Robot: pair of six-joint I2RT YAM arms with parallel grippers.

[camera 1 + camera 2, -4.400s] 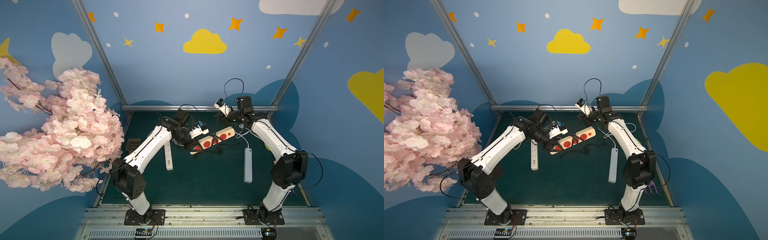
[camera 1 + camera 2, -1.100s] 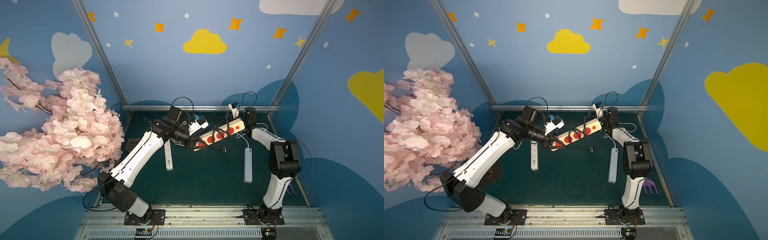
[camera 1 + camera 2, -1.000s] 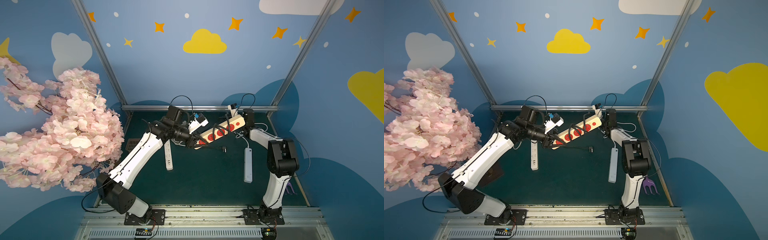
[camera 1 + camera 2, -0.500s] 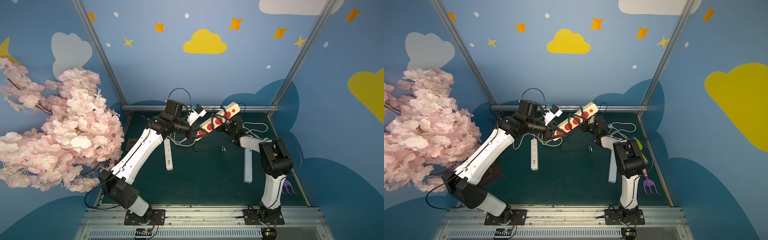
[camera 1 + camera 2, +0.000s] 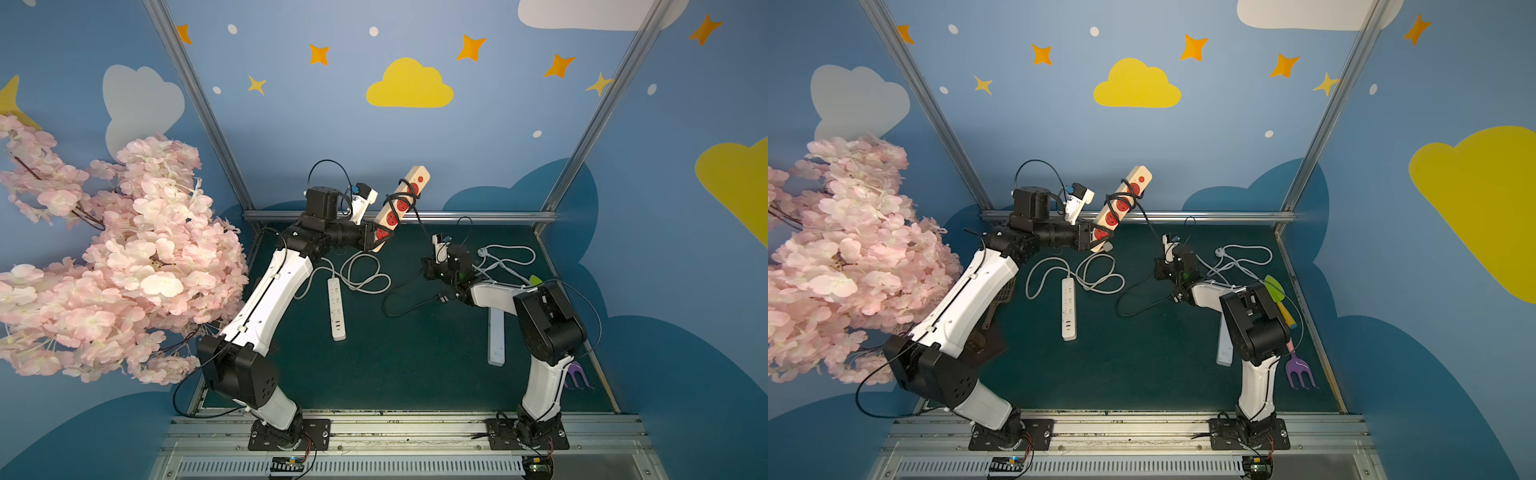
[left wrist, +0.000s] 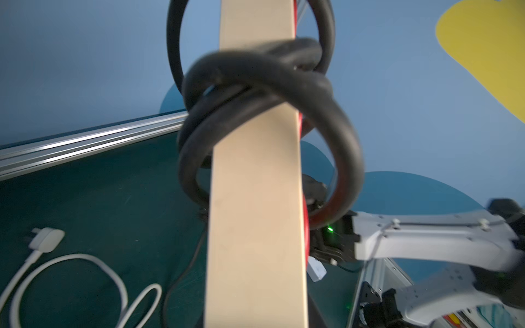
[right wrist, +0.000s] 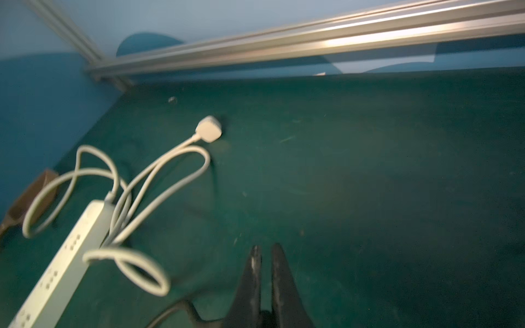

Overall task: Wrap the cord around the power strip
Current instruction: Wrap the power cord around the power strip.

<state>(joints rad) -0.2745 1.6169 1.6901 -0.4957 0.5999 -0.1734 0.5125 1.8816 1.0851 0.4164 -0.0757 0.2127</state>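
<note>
- The left gripper is clamped on the lower end of the power strip and holds it off the mat. The strip tilts up and away toward the back wall. With only one end gripped, a hard tug on the cord could twist the strip in the jaws.
- The black cord already goes around the strip in several turns. In the left wrist view the turns cross each other and stand off the beige body (loose, not snug). On a strip tilted like this, slack turns could slide down or bunch up.
- From the upper turns the cord drops toward the right arm. The remainder lies as a slack loop on the mat, near the white cable of a white power strip. I judge a drag across the mat could snag there.
- The right gripper hangs low over the mat with its fingers almost together and nothing visible between the tips. The cord passes near their base, but I cannot tell whether it is pinched. If it is not, the next wrapping pass would pull nothing and the turns would get no tension.
</note>
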